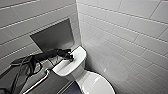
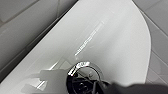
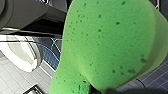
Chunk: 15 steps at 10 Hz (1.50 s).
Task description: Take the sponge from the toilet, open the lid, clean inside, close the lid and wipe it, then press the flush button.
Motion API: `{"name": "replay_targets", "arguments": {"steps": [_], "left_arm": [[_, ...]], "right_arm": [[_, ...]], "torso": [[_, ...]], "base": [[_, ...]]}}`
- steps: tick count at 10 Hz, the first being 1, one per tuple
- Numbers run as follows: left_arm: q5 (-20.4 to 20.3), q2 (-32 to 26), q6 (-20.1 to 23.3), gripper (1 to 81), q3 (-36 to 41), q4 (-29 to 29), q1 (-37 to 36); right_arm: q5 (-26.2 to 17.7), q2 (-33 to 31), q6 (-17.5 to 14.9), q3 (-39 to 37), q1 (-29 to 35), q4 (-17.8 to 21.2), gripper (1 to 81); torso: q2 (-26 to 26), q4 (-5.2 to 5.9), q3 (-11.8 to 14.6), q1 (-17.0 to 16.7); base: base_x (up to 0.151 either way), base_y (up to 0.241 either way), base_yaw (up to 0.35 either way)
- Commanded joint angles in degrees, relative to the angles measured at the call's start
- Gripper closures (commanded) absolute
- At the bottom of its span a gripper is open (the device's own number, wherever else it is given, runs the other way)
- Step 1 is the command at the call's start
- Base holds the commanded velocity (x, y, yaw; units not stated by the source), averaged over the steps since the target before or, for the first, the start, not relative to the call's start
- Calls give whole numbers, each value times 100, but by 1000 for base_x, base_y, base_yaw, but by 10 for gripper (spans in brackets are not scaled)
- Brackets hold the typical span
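Left end effector (image 1: pixel 70 57) lay on the tank top of the toilet (image 1: pixel 83 80), at the chrome-rimmed flush button (image 2: pixel 83 75); spread or pressed together, could not tell | right end effector (image 3: pixel 101 90) pinched the green sponge (image 3: pixel 107 47), held aloft beside the toilet bowl, above the dark tiled floor (image 3: pixel 155 80).

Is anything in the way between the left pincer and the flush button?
Nothing visible does. The left pincer hovers over the tank top of the toilet, and the flush button lies uncovered right at its tip.
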Motion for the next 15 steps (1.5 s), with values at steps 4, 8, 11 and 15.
{"name": "replay_targets", "arguments": {"steps": [4,8,11,15], "left_arm": [[-389,-228,174,811,-840,487,-835],[-460,-149,174,811,-875,706,-589],[-416,34,166,811,-805,793,-510],[-275,1,166,811,-735,681,-686]], "right_arm": [[-499,-90,-20,152,-158,-4,811],[-499,-38,-20,108,-167,-4,811],[-499,58,-20,-32,-167,13,811],[-499,85,-20,-85,-167,13,811]], "torso": [[0,0,0,0],[-2,-2,0,-2],[-2,-2,0,-2],[-2,-2,0,-2]], "base": [[0,0,0],[0,0,0],[0,0,0],[0,0,0]]}}
